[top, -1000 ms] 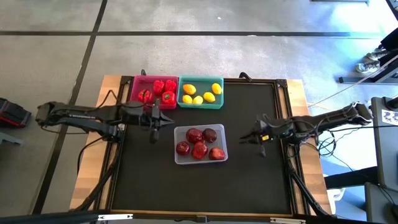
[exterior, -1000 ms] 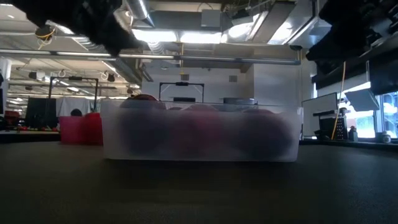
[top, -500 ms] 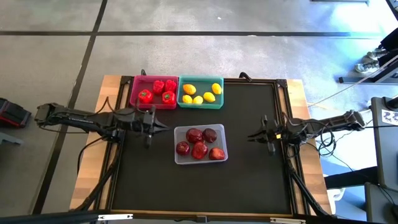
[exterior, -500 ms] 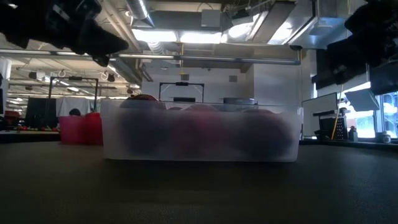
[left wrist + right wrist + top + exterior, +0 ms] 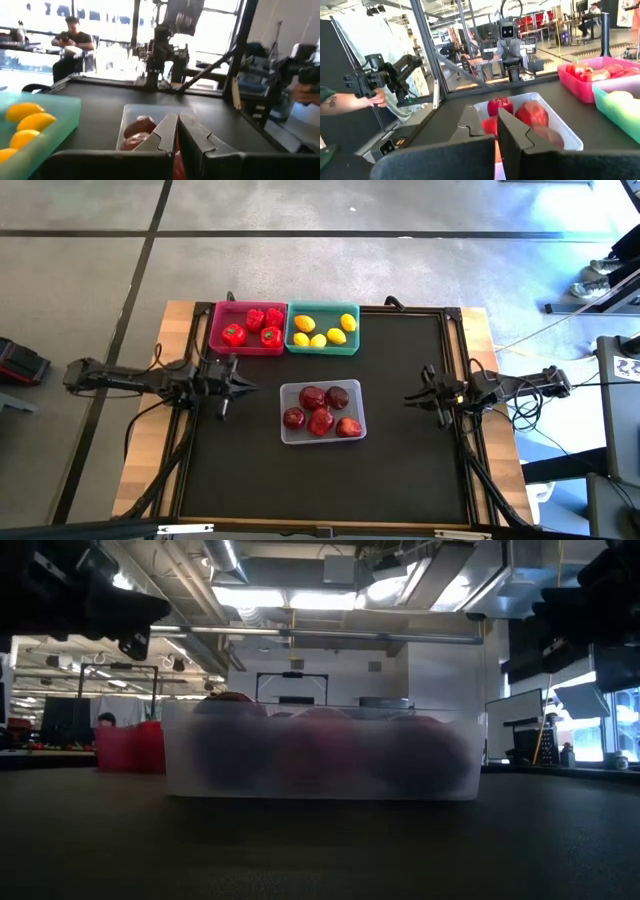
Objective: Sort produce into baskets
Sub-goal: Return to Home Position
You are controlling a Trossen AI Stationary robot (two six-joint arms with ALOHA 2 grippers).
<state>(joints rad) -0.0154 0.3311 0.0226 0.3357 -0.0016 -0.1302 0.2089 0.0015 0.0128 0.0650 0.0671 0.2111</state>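
Note:
Red bell peppers (image 5: 253, 326) lie in the pink basket (image 5: 217, 340) at the far left. Yellow lemons (image 5: 322, 331) lie in the teal basket (image 5: 352, 346) beside it. Dark red apples (image 5: 320, 410) lie in the translucent basket (image 5: 286, 435) at mid-table, which also shows in the low view (image 5: 322, 755). My left gripper (image 5: 248, 387) is shut and empty, left of the apple basket, its fingers showing in its wrist view (image 5: 177, 122). My right gripper (image 5: 409, 397) is shut and empty, right of that basket, and also shows in its wrist view (image 5: 496, 125).
The black mat (image 5: 400, 470) lies bare in front of and to the right of the apple basket. A seated person (image 5: 70, 40) shows beyond the table in the left wrist view. A person's hand (image 5: 367, 100) holding a device shows in the right wrist view.
My left gripper has drawn back toward the table's left edge, away from the pink basket's near corner. My right gripper has drawn back toward the table's right edge. Both stay shut. The produce and baskets have not moved.

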